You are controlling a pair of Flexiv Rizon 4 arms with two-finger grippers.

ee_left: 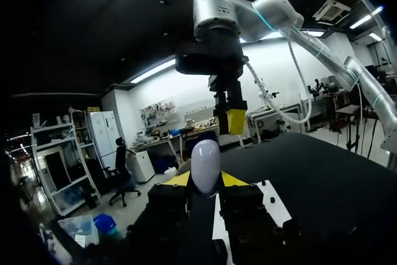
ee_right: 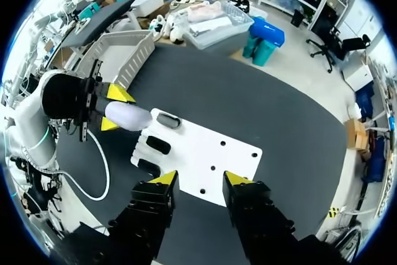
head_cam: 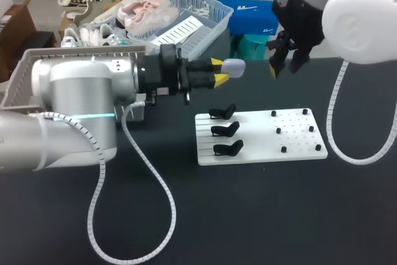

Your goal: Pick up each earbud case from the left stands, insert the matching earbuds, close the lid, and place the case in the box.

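Left gripper (head_cam: 219,71): you see its fingers clamped on the pale earbud case (head_cam: 234,66), held in the air beyond the white board (head_cam: 260,147) | right gripper (ee_right: 200,179): fingers spread, empty, above the board.

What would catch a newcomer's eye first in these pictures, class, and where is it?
The pale earbud case stands out first, clamped in the left end effector above the dark table. Facing it hangs the open right end effector, above a white board carrying three black stands on its left side.
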